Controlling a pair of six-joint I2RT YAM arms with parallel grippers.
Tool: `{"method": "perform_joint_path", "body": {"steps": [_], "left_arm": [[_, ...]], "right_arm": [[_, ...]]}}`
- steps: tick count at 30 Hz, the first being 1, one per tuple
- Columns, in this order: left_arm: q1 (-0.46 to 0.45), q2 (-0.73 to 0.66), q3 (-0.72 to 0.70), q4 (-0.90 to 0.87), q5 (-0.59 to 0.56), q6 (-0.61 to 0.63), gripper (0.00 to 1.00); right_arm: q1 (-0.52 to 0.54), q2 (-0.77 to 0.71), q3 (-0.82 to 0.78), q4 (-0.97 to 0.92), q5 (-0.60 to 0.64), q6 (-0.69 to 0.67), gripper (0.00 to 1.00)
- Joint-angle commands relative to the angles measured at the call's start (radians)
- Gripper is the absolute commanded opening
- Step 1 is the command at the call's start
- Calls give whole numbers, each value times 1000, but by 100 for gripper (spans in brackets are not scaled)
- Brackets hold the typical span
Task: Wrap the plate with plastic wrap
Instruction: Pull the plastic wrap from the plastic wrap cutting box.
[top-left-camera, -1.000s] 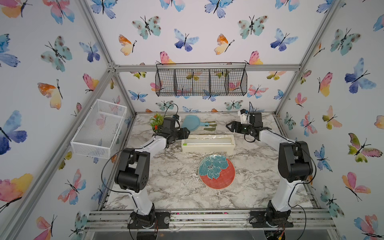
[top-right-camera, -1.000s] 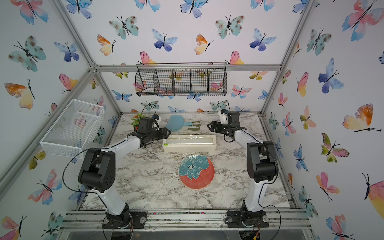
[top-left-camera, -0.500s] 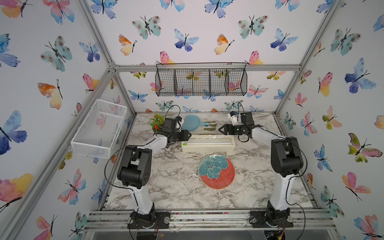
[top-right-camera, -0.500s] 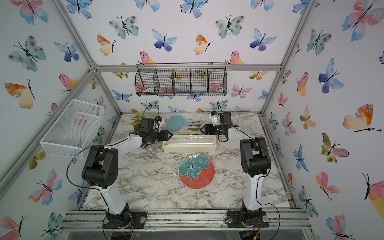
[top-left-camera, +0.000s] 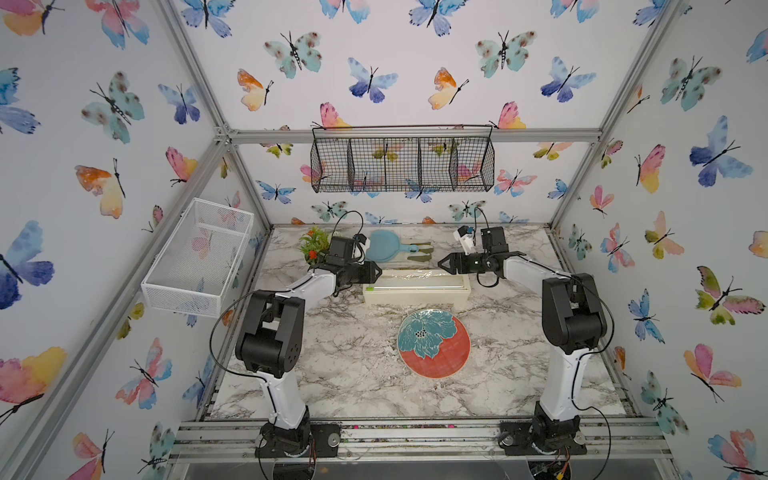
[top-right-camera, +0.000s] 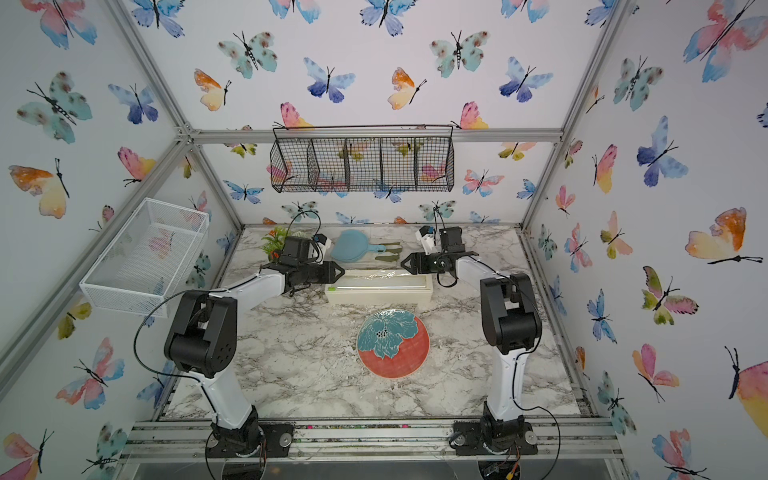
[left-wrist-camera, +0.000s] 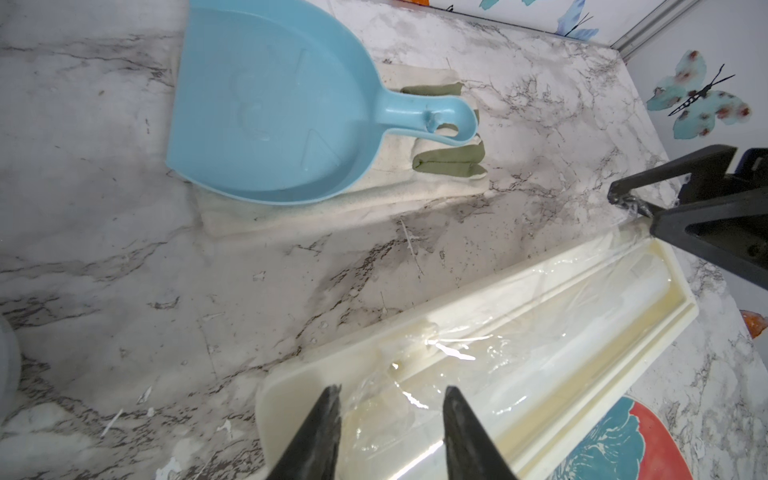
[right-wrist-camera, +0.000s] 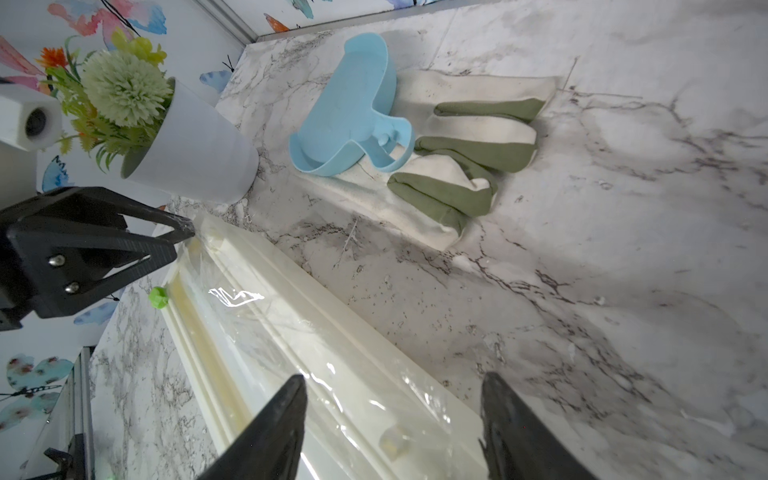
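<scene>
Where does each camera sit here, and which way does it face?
Top views: high at the front, facing down and back over the table and plate; left arm and right arm show whole.
Left wrist: on the left arm, facing along the left pincer over the dispenser box toward the dustpan; its fingertips show.
Right wrist: on the right arm, facing along the right pincer over that box toward the plant pot; its fingertips show.
Shared: both wrist views hold the box, the dustpan and the opposite pincer.
</scene>
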Motion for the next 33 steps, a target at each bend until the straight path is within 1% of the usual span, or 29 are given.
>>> {"method": "perform_joint_path", "body": {"steps": [1, 4, 5, 8, 9, 11, 13, 16, 17, 22, 25, 33], "left_arm": [[-20, 8, -1, -28, -54, 25, 33], [-30, 14, 8, -28, -79, 28, 24], [-34, 15, 10, -28, -83, 28, 21], [-45, 14, 14, -28, -102, 29, 9], [-47, 14, 14, -29, -110, 31, 7], [-50, 10, 14, -25, -123, 30, 2], [-51, 5, 14, -22, -137, 24, 0], [-53, -7, 12, -15, -156, 12, 0], [-53, -12, 12, -11, -163, 6, 0], [-55, -38, 22, -9, -185, -22, 0], [-60, -67, 13, 8, -174, -30, 0], [-70, -116, 3, 13, -151, -39, 0]], "right_arm": [[3, 14, -7, -12, -17, -17, 64], [6, 22, 6, -21, -2, -25, 53], [7, 24, 11, -29, 2, -29, 52], [8, 16, 9, -30, 20, -29, 45], [8, 15, 7, -26, 27, -29, 41], [9, 13, 8, -26, 40, -30, 31], [8, 9, 8, -29, 50, -29, 18], [9, -3, 4, -25, 67, -27, 4], [8, -8, 4, -25, 74, -23, 2], [10, -44, 8, -18, 107, 4, 2], [9, -77, 0, -8, 131, 28, 2], [10, -149, -46, 16, 133, 66, 2]]}}
